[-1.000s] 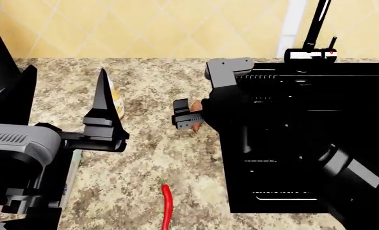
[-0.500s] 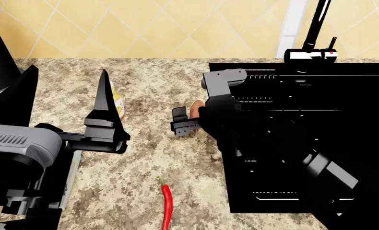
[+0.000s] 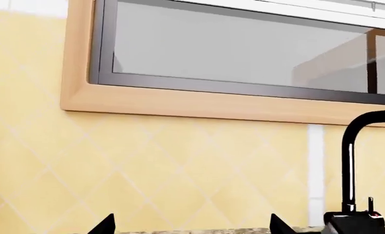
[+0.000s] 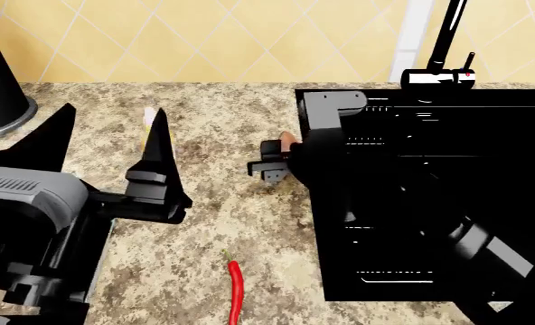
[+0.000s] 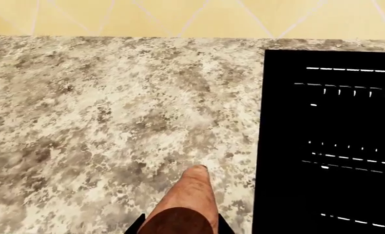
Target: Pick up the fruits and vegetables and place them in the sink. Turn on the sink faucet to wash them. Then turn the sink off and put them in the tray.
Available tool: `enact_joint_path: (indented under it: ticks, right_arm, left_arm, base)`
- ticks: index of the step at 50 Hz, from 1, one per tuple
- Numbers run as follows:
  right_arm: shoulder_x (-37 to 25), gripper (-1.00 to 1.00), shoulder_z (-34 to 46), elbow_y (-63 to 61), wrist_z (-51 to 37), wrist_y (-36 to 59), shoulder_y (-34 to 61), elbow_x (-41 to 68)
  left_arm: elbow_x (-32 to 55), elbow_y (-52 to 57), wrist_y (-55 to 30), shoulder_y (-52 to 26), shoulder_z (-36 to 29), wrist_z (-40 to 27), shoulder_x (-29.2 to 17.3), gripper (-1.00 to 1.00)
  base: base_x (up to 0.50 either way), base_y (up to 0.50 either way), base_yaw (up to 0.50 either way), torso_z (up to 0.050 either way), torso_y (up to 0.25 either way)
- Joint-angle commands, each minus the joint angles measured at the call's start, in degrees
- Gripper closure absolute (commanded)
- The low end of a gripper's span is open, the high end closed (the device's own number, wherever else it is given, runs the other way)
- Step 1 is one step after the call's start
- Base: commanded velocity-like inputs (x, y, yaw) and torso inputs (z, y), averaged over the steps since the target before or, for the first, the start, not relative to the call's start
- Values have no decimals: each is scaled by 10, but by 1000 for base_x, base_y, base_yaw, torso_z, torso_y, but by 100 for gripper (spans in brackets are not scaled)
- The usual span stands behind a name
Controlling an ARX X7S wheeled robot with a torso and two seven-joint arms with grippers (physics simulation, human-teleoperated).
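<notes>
Nearest the robot, the red chili pepper (image 4: 236, 292) lies alone on the speckled counter (image 4: 213, 223), just off the front-left corner of the sink (image 4: 430, 203). On the left side, the left gripper (image 4: 105, 152) is raised with its two dark fingers pointing up and well apart, nothing between them. Behind one finger a yellow-labelled bottle (image 4: 150, 125) peeks out, mostly hidden. Over on the right, the right gripper (image 4: 272, 162) is clamped on the sweet potato (image 5: 186, 200) beside the sink's left edge; in the wrist view the tapered tip juts out over the counter, though whether it is lifted clear of the surface is hard to say. Farther back, the sink faucet (image 4: 443, 47) stands at the sink's rear rim against the yellow tiled wall (image 3: 179, 170).
</notes>
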State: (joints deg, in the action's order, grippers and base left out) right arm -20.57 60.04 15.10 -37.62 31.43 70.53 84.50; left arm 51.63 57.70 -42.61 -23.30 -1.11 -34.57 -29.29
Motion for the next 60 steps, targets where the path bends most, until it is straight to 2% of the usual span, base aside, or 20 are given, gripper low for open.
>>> enact_joint_path:
  ticks: [1, 4, 7, 13, 16, 21, 29, 50, 60]
  right_arm:
    - [-78, 100, -53, -165, -63, -18, 15, 33]
    - [-113, 100, -73, -233, -92, -25, 20, 39]
    - [-142, 100, -90, -288, -112, -33, 18, 46]
    - [-207, 100, -122, -411, -150, -60, -4, 41]
    - [-246, 100, -140, -478, -166, -88, -35, 25]
    - [-294, 100, -160, -563, -188, -118, -73, 0]
    - [-333, 100, -182, -601, -192, -155, -109, -9]
    - [-336, 100, -184, -590, -182, -178, -144, -23]
    - [-334, 100, -184, -593, -185, -177, -143, -22]
  left_arm:
    - [169, 23, 33, -79, -130, -176, -114, -100]
    - [184, 23, 122, -170, -322, -252, -191, -100]
    - [202, 23, 194, -254, -477, -298, -229, -100]
    - [204, 23, 307, -410, -746, -353, -248, -100]
    - [203, 23, 329, -448, -818, -375, -242, -100]
    - [217, 19, 332, -461, -863, -391, -230, -100]
    - [226, 7, 316, -442, -889, -394, -213, -100]
    - [193, -28, 320, -373, -930, -364, -205, -100]
    - [194, -100, 362, -335, -933, -305, -216, -100]
  base:
    - [0, 0, 0, 0, 0]
    - [0, 0, 0, 0, 0]
    - [0, 0, 0, 0, 0]
    - [0, 0, 0, 0, 0]
    - [0, 0, 0, 0, 0]
    - [0, 0, 0, 0, 0]
    - [0, 0, 0, 0, 0]
    - [0, 0, 0, 0, 0]
    - [0, 0, 0, 0, 0]
